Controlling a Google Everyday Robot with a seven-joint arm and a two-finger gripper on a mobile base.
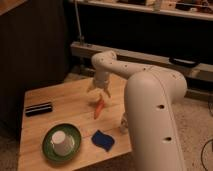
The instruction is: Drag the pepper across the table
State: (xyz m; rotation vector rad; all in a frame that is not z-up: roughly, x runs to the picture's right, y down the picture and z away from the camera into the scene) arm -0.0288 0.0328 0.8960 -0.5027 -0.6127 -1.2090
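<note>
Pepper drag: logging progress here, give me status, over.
Tool right above pepper, at its far end. Pepper lying flat on table, near centre. Blue cloth and small bottle close by, nearer front edge.

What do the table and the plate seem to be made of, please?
The table looks like matte, pale wood with faint board lines. The plate is glossy green, probably glazed ceramic or plastic. The gripper hangs open just above the pepper.
</note>
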